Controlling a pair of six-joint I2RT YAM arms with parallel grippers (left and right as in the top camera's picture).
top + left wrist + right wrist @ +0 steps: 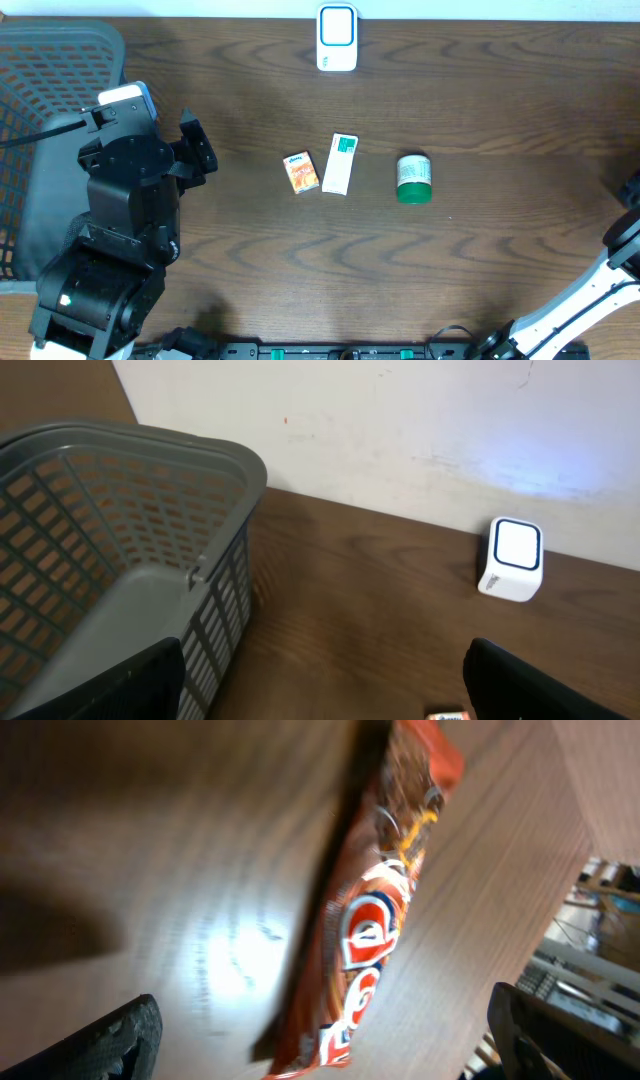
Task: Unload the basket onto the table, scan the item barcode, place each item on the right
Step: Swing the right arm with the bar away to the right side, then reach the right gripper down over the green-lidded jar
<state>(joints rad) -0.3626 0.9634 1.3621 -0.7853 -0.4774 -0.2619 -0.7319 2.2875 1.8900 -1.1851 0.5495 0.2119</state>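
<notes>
while both claws gape, we see the left gripper (330, 685) left of the white scanner (337, 38), an orange box (301, 172), white box (340, 163) and green jar (414, 178) in front of it, and the right gripper (335, 1040) over an orange packet (380, 920).

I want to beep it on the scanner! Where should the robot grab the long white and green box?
Probably from straight above, pinching the white and green box across its narrow width, on the two long sides. It lies flat on the table, so only those edges can be caught. Mind the small orange box close beside one long side.
</notes>
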